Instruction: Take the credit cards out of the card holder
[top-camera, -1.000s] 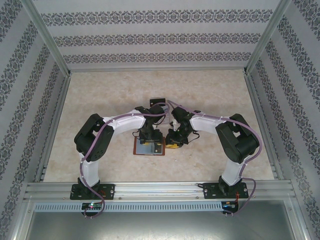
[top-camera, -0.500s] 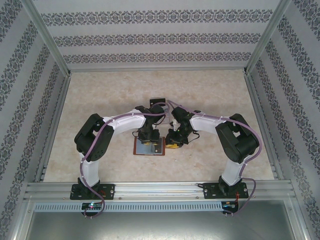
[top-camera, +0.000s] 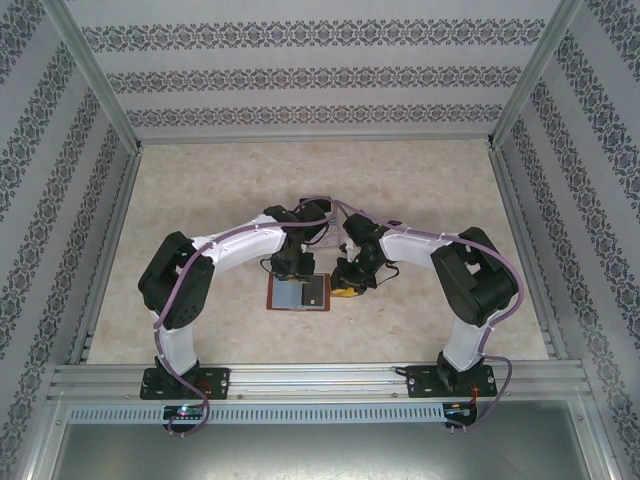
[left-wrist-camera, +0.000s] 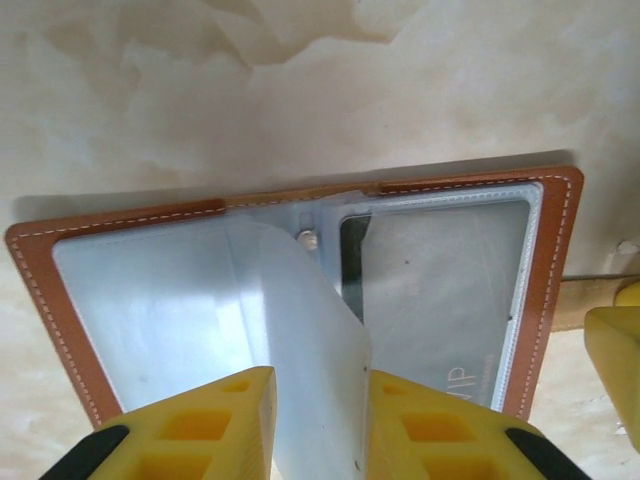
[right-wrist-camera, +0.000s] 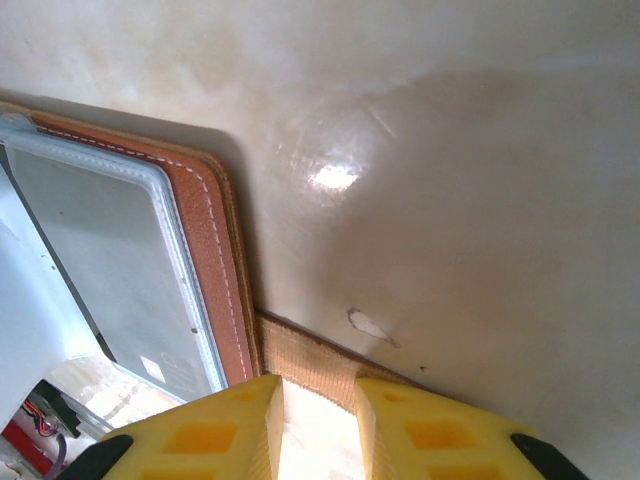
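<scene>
left arm drew back | left gripper (left-wrist-camera: 318, 420) jaws closing on clear sleeve flap | right gripper (right-wrist-camera: 318, 420) jaws part open over strap tab (right-wrist-camera: 310, 365)

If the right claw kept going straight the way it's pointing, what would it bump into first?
Most likely the thin tan strap tab of the card holder: it already lies between the right gripper fingers. Beyond it, only the bare table lies ahead, though depth is hard to judge here.
</scene>
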